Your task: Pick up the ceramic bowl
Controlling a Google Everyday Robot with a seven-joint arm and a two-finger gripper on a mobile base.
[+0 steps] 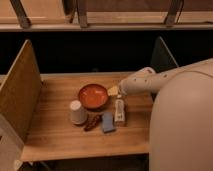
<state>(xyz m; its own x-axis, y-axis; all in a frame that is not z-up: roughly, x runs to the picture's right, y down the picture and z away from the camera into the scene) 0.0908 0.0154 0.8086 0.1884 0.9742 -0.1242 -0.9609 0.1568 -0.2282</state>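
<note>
The ceramic bowl (93, 96), round, glossy reddish-orange inside with a darker rim, sits on the wooden table (55, 135) near its middle. My white arm reaches in from the right, and the gripper (114, 90) is at the bowl's right rim, just beside it. An upturned white cup (77, 112) stands to the front left of the bowl.
In front of the bowl lie a brown item (92, 122), a blue packet (107, 122) and a white bottle-like item (120, 111). A wooden side panel (20, 90) stands on the left and a dark panel (162, 55) at the back right.
</note>
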